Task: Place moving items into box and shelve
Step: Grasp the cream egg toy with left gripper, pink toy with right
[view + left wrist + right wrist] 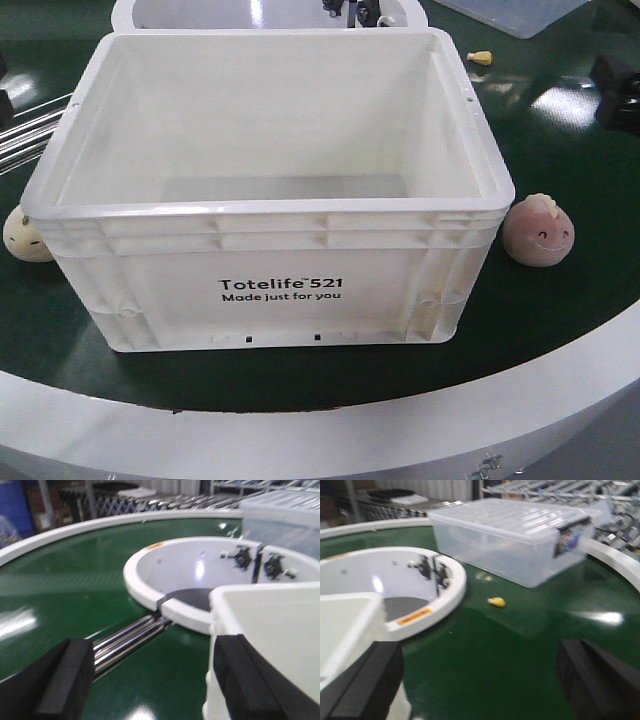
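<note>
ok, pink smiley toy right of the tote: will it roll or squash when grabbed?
Probably rolls if nudged: the pink toy is rounded and sits on a glossy green surface. It looks soft and matte, so it likely squashes rather than slips in a grip. It is small beside the tote, so likely light.

We are seeing only part of the cream toy (24, 236), because the corner of the white tote (270, 290) is hiding its right side. The top edge is cutting off the clear bin (515, 15). We are finding the small yellow thing (480, 57) too tiny to identify, and the bin's label (567, 539) is blurring beyond reading.
</note>
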Controlling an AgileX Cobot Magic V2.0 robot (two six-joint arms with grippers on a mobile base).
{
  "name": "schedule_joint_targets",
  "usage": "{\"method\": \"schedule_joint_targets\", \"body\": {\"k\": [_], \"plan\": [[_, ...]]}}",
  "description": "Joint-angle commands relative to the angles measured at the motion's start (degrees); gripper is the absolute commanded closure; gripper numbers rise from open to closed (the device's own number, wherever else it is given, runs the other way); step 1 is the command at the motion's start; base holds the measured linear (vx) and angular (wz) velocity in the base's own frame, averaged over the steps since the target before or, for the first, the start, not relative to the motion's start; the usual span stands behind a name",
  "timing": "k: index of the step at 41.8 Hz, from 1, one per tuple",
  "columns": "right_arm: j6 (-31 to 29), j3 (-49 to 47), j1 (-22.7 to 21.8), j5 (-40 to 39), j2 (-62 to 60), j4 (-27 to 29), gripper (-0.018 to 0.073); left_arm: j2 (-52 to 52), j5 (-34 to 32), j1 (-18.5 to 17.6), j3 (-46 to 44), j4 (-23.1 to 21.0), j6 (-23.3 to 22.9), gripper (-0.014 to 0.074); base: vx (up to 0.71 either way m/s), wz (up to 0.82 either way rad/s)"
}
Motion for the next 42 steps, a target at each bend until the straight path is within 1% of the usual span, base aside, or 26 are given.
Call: {"method": "schedule_joint_targets", "body": {"k": [1, 8, 20, 26, 27, 32, 42], "plan": [[-0.36, -3.14, -2.85, 0.16, -0.14, -1.88, -0.0058, -0.93, -2.32, 2.63, -2.20, -0.28, -0.35, 0.0004, 0.00, 0.00], [-0.36, -5.47, -3.81, 5.29, 3.00, -3.23, -0.0034, -0.93, -1.35, 4.40, -2.20, -0.28, -0.40, 0.0004, 0.00, 0.00], [-0.31, -13.55, -3.81, 15.99, 14.23, -3.02, -0.0030, -0.93, -1.04, 4.40, -2.20, -0.28, -0.40, 0.0004, 0.00, 0.00], [-0.36, -17.20, -3.81, 19.98, 20.27, -3.07, -0.0030, -0.93, -1.04, 4.40, -2.20, -0.28, -0.40, 0.0004, 0.00, 0.00], [-3.03, -21.30, -3.81, 27.44, 29.96, -2.92, -0.0030, -0.87, -0.33, 4.40, -2.20, -0.28, -0.40, 0.0004, 0.00, 0.00], [-3.43, -21.65, -3.81, 29.34, 33.05, -1.67, -0.0030, -0.87, 0.19, 4.40, -2.20, -0.28, -0.40, 0.0004, 0.00, 0.00], [-3.43, -21.65, -3.81, 31.70, 36.32, -1.02, -0.0030, -0.87, 0.19, 4.40, -2.20, -0.28, -0.40, 0.0004, 0.00, 0.00]]}}
